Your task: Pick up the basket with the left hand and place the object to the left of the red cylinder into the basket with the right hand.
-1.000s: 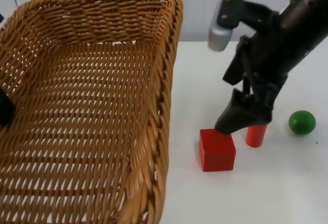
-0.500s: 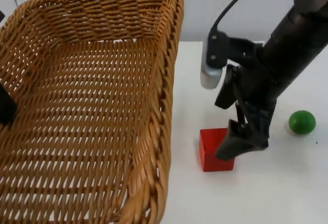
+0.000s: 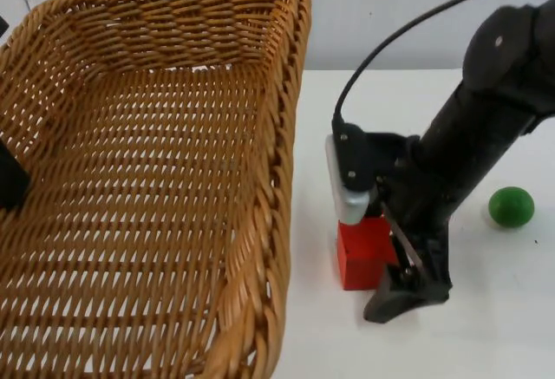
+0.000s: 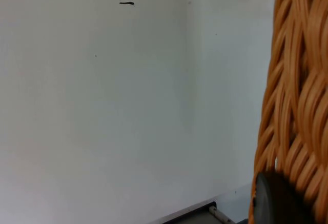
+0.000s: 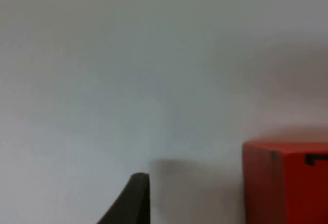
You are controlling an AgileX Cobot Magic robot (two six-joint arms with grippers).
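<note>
A large woven wicker basket (image 3: 147,179) is raised off the table on the left, with my left gripper (image 3: 7,179) shut on its left rim (image 4: 294,106). A red cube (image 3: 357,256) sits on the table just right of the basket. My right gripper (image 3: 401,297) is low at the cube's front right corner and open. One black fingertip (image 5: 132,199) stands beside the cube (image 5: 287,183) with a gap between them. The right arm covers the red cylinder.
A green ball (image 3: 511,206) lies on the white table (image 3: 486,336) to the right of the right arm. The basket's right wall (image 3: 273,223) hangs close to the cube. The grey partition wall (image 3: 381,15) closes the back.
My right gripper has come down and forward, from above the red cylinder to the cube's front right corner. The arm now covers the cylinder. The basket has hardly moved.
</note>
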